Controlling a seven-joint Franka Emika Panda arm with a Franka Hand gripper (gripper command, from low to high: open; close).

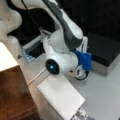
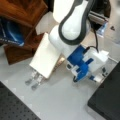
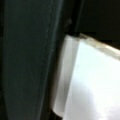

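Where arm [image 2: 72, 25] bends low: one white box [image 2: 46, 56], one hand [image 2: 33, 81].

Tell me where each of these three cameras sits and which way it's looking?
Front view: above, looking down past the white arm at a white block, a brown wooden box at its left.
Front view: above, from another side, looking down at the arm, blue mount and gripper.
Wrist view: on the arm, close against a white surface; no gripper shows.
Both front views share arm and block.
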